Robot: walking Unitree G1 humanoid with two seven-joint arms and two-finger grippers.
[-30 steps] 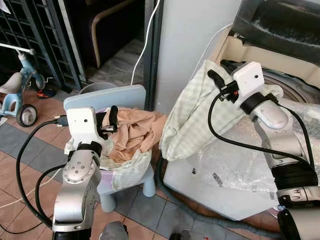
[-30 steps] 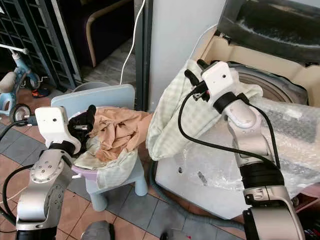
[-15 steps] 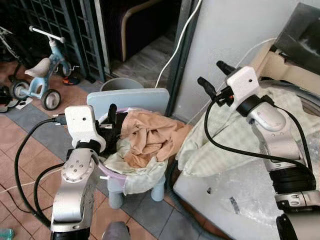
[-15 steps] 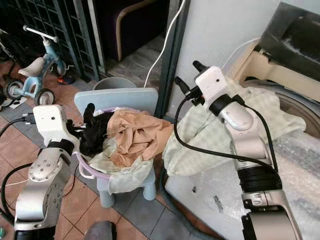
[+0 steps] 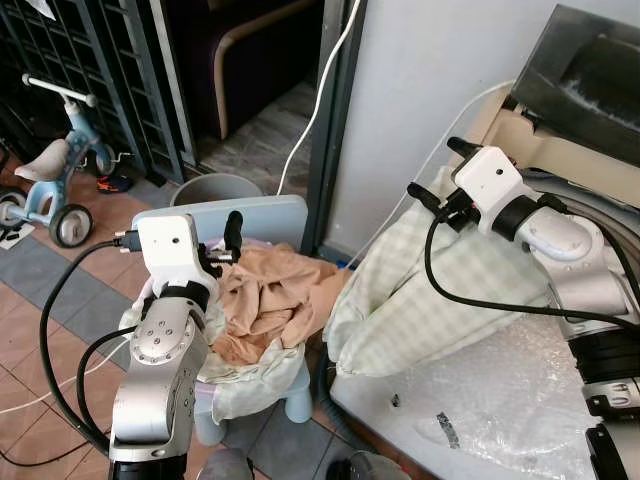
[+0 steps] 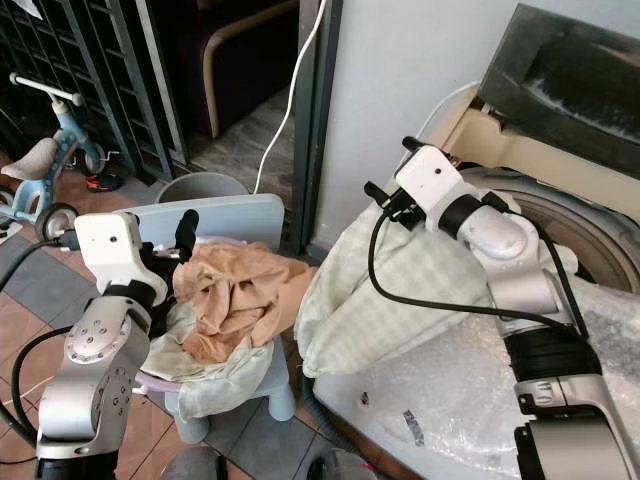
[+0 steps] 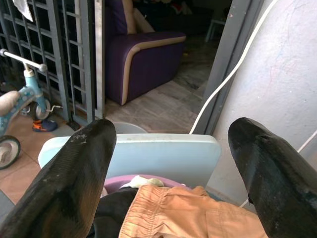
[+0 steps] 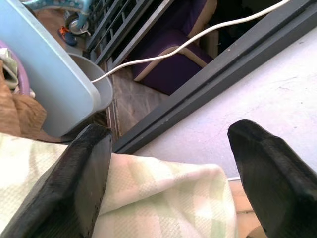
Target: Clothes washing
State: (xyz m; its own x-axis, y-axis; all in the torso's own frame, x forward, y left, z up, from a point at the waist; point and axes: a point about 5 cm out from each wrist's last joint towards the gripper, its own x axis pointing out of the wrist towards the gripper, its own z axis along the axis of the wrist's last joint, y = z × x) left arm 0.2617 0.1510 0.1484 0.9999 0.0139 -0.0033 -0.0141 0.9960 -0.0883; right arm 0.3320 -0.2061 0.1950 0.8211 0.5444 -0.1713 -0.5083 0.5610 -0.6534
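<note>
— Checked green-and-white cloth [image 5: 440,300] is draped over the washer's [image 6: 560,215] front edge, part up by the drum opening, most of it hanging down the outside. So where does the washing stand?

— Early, I'd judge. That cloth is only partway in. The tan garment [image 5: 265,305] and a pale cloth under it sit in the basket [image 6: 150,385] on the little blue chair [image 5: 215,215], beside the machine. Those have yet to go over, and the lid [image 6: 580,60] is up.

— What about the right claw [image 6: 395,170]?

— Raised above the top fold of the checked cloth, near the washer's left corner, arm bent at the elbow and reaching forward over the machine. In the right wrist view its fingers [image 8: 89,163] stand wide apart, with the cloth lying below and between them but nothing pinched. It holds nothing.

— And the left claw [image 5: 222,245]?

— Forearm upright, wrist turned toward the basket, hovering just over the near rim of the pile. In the left wrist view its fingers [image 7: 74,168] are spread wide too, the tan waistband and a dark piece [image 7: 111,218] in the gap beneath. Empty as well.

— So the next grab looks like the tan garment?

— No, more likely the checked cloth, as the right claw is poised right above it.
</note>
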